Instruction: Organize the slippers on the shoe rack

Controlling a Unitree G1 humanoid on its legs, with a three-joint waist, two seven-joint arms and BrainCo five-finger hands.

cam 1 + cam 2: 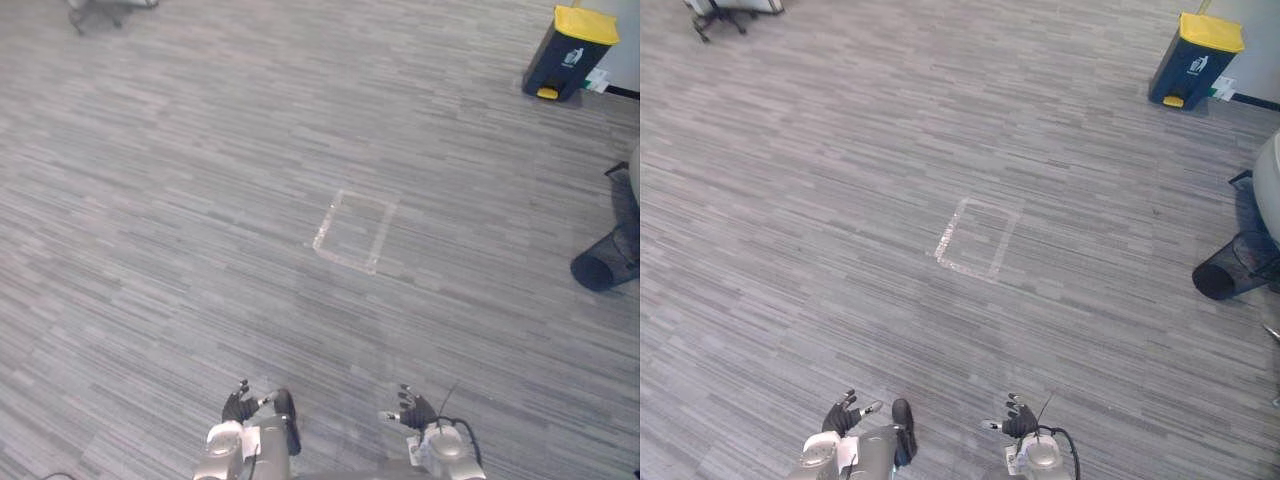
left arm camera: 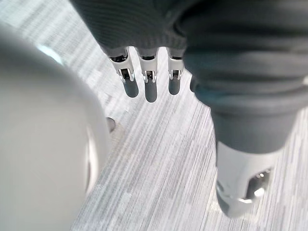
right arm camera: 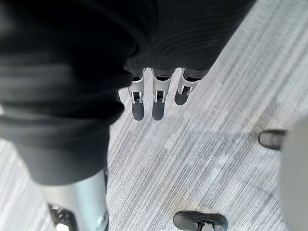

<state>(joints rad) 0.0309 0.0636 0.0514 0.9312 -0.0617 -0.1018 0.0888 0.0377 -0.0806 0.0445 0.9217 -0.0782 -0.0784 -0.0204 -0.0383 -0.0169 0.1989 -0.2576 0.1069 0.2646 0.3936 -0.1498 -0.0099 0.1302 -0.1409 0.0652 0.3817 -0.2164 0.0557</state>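
left hand (image 1: 238, 407), right hand (image 1: 415, 412): both slack, fingers (image 2: 150, 84) straight, hovering low over grey carpet (image 1: 180, 250), short of taped square (image 1: 355, 231).

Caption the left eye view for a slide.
Left hand, right hand open over grey carpet; taped rectangle, yellow-lidded bin ahead.

An office chair (image 1: 720, 10) is cut off by the top edge — just its wheeled base shows. At the right edge a black mesh basket (image 1: 605, 265) lies partly out of frame, near a pale rounded thing (image 1: 1270, 185) — too cropped to identify.
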